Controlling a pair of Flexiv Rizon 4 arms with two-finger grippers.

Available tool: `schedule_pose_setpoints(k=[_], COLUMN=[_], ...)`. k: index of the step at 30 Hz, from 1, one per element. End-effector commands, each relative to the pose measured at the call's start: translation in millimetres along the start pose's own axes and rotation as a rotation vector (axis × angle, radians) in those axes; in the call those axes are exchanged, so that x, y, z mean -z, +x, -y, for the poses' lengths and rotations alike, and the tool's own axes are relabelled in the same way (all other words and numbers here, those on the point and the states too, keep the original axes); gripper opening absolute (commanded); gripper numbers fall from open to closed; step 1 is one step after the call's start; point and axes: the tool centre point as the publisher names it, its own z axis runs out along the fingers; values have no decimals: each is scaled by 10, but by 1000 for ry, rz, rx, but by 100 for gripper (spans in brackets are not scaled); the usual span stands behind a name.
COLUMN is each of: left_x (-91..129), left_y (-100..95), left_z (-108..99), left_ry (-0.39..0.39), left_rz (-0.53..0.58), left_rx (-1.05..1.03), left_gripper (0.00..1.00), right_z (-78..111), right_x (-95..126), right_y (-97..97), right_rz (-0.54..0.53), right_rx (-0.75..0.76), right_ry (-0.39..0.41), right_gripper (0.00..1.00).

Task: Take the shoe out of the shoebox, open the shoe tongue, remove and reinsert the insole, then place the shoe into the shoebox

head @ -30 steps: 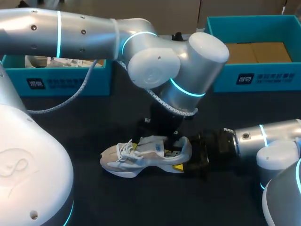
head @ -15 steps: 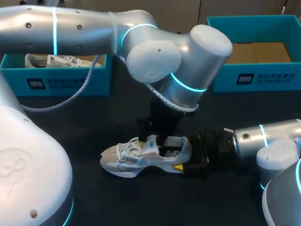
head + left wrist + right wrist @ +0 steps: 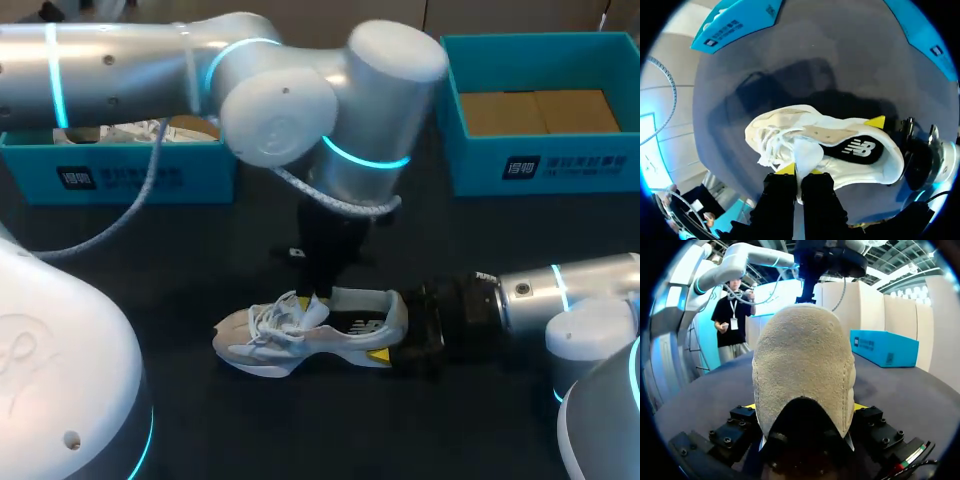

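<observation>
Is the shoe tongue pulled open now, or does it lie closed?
Pulled open: the jaws of the left gripper pinch the tongue clear of the opening, so the insole inside the shoe shows.

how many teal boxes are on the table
2: the left box at the back left, partly behind my left arm; the right box at the back right. The arm could hide something more.
</observation>
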Motion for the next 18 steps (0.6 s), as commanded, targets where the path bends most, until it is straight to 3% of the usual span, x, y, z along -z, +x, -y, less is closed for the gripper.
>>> schedule_pose_setpoints(k=[1,8,18], left_x=[-2,-104,-345], left_y=[-465,-781,-951], left_z=[100,177,139], left_ry=[-52,-72,-86], left_rz=[-284,-473,-504], left_rx=[21,-3,2], left_gripper=[0,0,0], right_z=[-10,-10,-10], right_x=[4,4,4], right_y=[5,5,5], right_rz=[1,1,1], right_rx=[1,1,1], right_ry=[2,2,2], right_gripper=[0,0,0])
